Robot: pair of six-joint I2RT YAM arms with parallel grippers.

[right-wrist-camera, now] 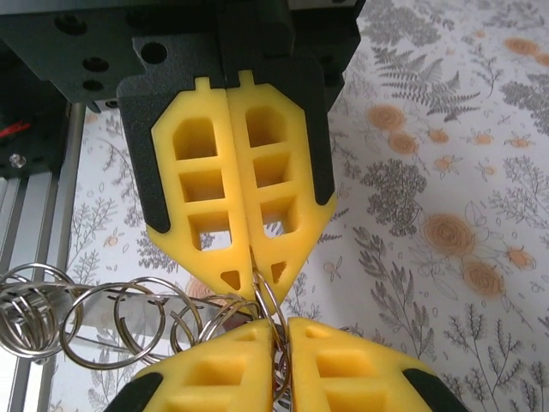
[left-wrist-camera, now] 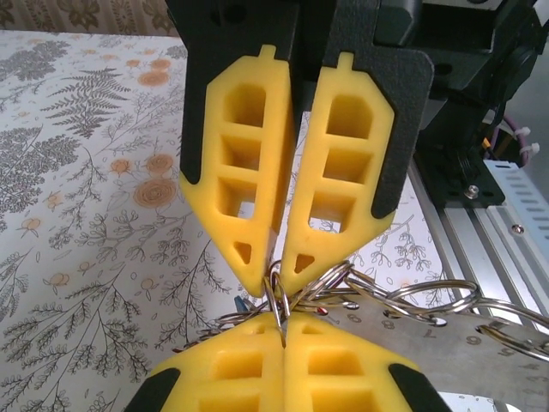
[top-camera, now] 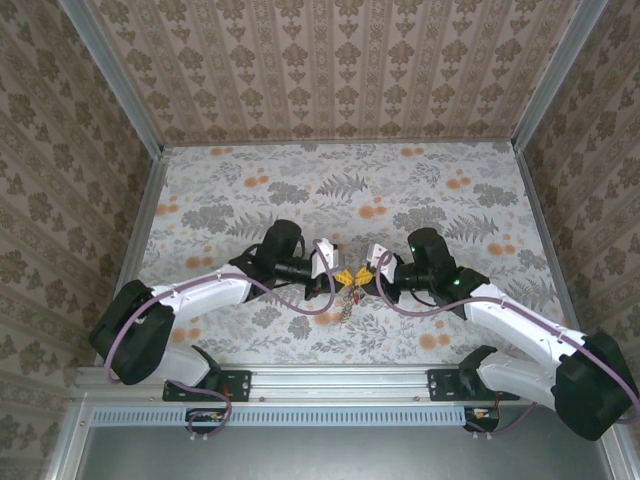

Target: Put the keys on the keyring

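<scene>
Floral tabletop [top-camera: 400, 180]; linked silver split rings [right-wrist-camera: 137, 322] pinched between yellow fingers [right-wrist-camera: 206, 223].

The only marks I can find are small stamped characters along the flat metal strip [left-wrist-camera: 455, 343] beside my left pincer [left-wrist-camera: 283, 324]. They look like rounded digits, perhaps a 0 and a 6 or 9, but I cannot read them surely.

Left arm [top-camera: 200, 295], right arm [top-camera: 520, 325]: white shells, black joints, black bases at 7 and 5 o'clock. Purple cable [top-camera: 300, 306] loops along each. Green light [top-camera: 456, 283] on right arm. Fingers [right-wrist-camera: 199, 162] yellow, moulded with square pockets, black-backed.
</scene>
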